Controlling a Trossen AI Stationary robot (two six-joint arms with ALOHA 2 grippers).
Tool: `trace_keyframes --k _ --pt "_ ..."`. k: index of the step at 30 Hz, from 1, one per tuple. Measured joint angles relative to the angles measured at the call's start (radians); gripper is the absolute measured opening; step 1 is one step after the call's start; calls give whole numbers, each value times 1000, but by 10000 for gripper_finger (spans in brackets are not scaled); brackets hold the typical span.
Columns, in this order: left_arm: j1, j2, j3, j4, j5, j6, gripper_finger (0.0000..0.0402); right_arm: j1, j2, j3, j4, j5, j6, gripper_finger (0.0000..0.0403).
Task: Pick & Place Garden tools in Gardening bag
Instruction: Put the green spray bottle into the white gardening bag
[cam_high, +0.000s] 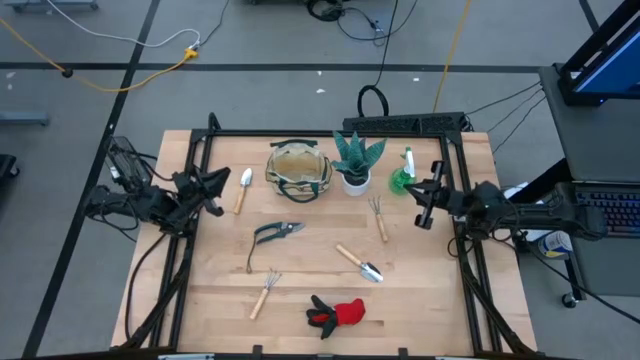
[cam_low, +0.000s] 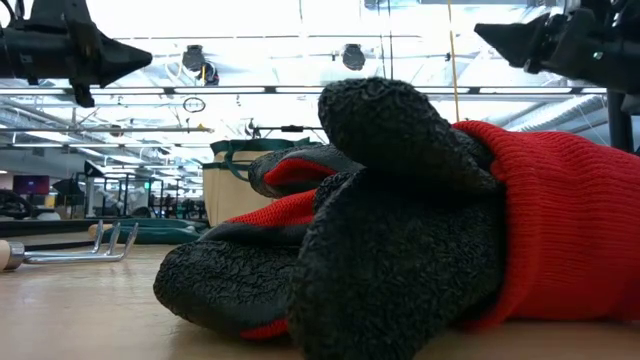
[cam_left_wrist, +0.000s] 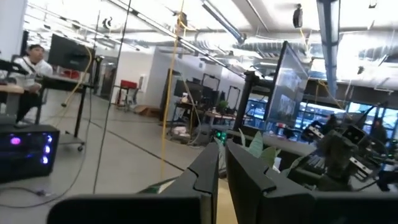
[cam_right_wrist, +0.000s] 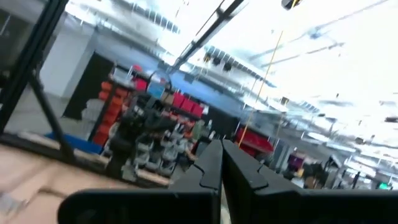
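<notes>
Nothing has been packed yet, by the look of it: every tool lies loose on the bench (cam_high: 430, 300) and both arms wait at its sides. In the high view the gardening bag (cam_high: 299, 171) stands at upper centre, with the teal plant in a white pot (cam_high: 355, 163) just right of it and the green spray bottle (cam_high: 404, 176) further right. A trowel (cam_high: 242, 188) lies left of the bag, the pruning shears (cam_high: 272, 235) in the middle, a hand fork (cam_high: 378, 217) right of centre, a second trowel (cam_high: 359, 263) below that, a small rake (cam_high: 264, 292) at lower left and the red-black gloves (cam_high: 335, 313) at the bottom centre. The left gripper (cam_high: 218, 186) hovers at the left edge, near the first trowel; its wrist view shows the fingers (cam_left_wrist: 208, 165) nearly together, holding nothing. The right gripper (cam_high: 427, 197) hangs at the right edge beside the spray bottle, its fingers (cam_right_wrist: 211, 163) likewise almost closed and empty. The step in hand seems to be the first reach. The next move calls for one arm to open, descend over its nearest tool, and align across the handle.
</notes>
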Motion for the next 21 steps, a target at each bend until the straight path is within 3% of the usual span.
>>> trace_keyframes --k 6,9,11,15,21 --pt "0 0 0 12 175 -56 31 0 3 0 18 -4 91 0" --pt "0 11 0 32 136 -94 31 0 23 0 20 -17 105 9" --pt "2 32 0 44 96 -96 31 0 42 14 24 -54 106 26" --pt "14 96 0 113 113 -89 31 0 97 62 19 -85 161 75" --pt "28 207 47 200 156 -2 31 0 151 142 8 79 219 155"
